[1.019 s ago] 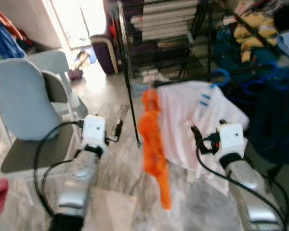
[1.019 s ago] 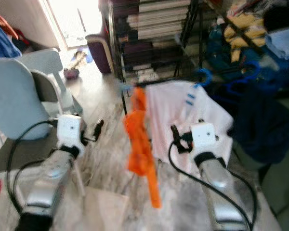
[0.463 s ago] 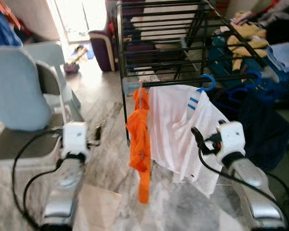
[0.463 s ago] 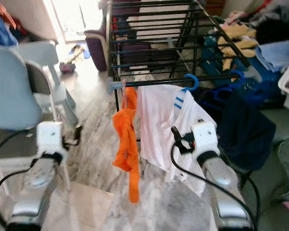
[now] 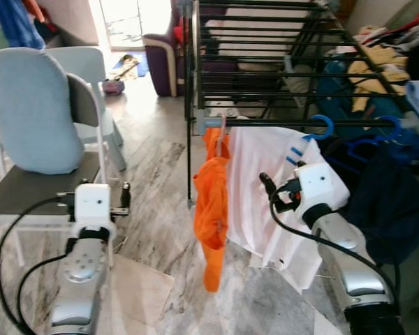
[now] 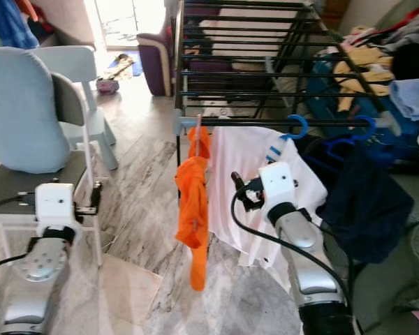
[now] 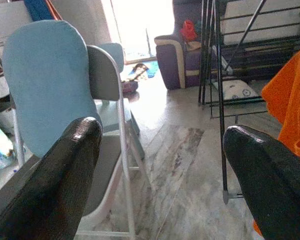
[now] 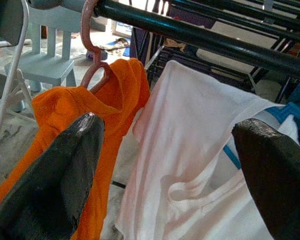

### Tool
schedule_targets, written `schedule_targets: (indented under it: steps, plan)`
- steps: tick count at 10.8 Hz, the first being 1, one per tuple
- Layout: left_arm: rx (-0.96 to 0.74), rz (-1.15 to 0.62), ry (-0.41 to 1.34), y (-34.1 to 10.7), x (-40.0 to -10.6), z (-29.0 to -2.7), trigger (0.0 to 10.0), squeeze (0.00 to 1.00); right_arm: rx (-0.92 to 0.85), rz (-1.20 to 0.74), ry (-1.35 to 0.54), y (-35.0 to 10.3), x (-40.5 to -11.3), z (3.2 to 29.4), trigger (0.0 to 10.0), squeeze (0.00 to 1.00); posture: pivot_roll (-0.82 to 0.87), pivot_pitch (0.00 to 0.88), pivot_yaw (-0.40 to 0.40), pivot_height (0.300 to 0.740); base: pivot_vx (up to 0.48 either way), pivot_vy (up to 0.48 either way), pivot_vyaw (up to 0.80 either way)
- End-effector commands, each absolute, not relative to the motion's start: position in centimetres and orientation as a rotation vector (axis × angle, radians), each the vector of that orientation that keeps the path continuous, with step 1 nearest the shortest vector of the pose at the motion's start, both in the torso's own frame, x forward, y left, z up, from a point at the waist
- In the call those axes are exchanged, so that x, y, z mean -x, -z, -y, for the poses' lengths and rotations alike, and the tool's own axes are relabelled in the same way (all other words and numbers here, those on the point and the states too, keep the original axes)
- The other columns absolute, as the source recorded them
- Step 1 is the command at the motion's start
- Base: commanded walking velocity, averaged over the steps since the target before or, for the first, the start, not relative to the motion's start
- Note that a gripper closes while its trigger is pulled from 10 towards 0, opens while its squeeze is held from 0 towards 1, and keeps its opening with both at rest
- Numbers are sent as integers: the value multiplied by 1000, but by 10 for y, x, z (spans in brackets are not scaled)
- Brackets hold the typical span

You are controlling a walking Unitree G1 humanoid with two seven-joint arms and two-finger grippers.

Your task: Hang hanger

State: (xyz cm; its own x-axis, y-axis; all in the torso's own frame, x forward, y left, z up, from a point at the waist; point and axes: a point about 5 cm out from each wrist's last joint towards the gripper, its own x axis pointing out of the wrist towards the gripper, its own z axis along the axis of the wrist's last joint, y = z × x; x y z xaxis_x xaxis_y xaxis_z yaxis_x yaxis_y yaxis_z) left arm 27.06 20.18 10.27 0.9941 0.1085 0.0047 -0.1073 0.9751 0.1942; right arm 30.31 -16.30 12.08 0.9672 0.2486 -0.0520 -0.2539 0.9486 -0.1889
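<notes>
Hanger with orange garment hooked on rack rail, just ahead of right gripper, spread open, empty, nearer. Left gripper open too, well apart.

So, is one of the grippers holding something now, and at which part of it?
Nothing is held. The right gripper is open before the orange garment and white shirt hanging on the rack bar; the left gripper is open too, near the chair.
</notes>
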Motion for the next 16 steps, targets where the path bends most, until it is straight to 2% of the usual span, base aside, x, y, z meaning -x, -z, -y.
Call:
schedule_targets:
  steps: [1,5,9,11,12,16]
  plan:
    - [-194,16,-71,-108,-271,-197,10000,0,186,-25,-210,-120,-300,170,10000,0,-78,0,-18,740,0,0,0]
    - [-212,2,6,-102,-275,-179,10000,0,161,-32,-127,-113,-283,183,10000,0,-151,0,41,740,0,0,0]
    - [-182,-1,27,-101,-286,-166,10000,0,165,-21,-79,-116,-283,190,10000,0,-198,0,86,740,0,0,0]
    - [-185,11,-15,-105,-288,-173,10000,0,176,-6,-40,-121,-282,198,10000,0,-221,0,105,740,0,0,0]
    - [-148,-2,-21,-104,-283,-180,10000,0,166,-2,-28,-124,-276,202,10000,0,-229,0,107,740,0,0,0]
    - [-194,-39,33,-91,-260,-185,10000,0,166,-49,-30,-114,-252,208,10000,0,-203,0,84,740,0,0,0]
